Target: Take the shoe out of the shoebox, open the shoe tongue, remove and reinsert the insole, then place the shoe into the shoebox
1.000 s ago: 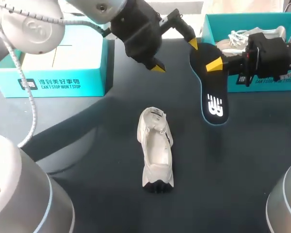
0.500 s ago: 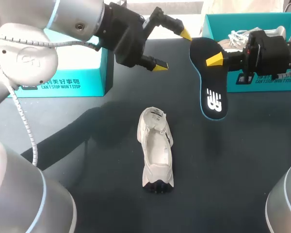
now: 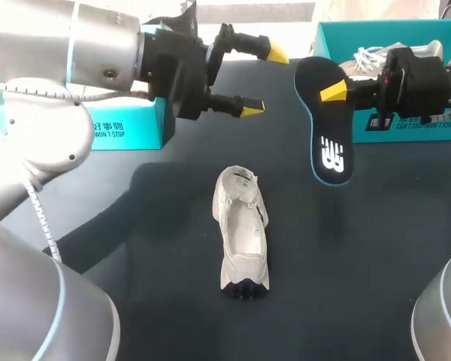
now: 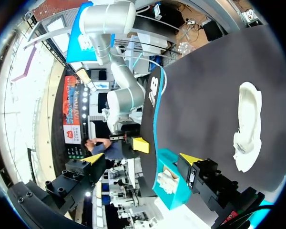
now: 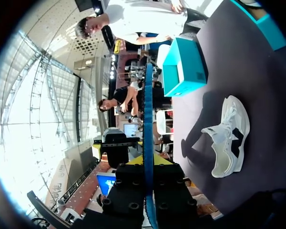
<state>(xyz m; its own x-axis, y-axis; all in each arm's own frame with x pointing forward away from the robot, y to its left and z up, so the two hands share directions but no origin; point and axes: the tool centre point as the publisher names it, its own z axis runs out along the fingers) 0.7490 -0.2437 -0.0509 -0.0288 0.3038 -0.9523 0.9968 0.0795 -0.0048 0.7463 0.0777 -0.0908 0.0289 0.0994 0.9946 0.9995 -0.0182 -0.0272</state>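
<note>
Insole out, held above table.
Right gripper (image 3: 332, 92) clamped on insole (image 3: 329, 150); left gripper (image 3: 261, 81) fingers apart, empty. Shoe (image 3: 242, 229) lay mid-table. Best to steady the shoe and feed the insole toe-first.

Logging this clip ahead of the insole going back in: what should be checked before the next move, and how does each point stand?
1. Black teal-edged insole clamped in the right hand: ok.
2. Left hand open and empty: ok.
3. Cream shoe lying on the dark table, opening up: ok.
4. Tongue pulled clear of the opening: cannot tell.
5. Room in the teal shoebox beside the second shoe: cannot tell.
</note>
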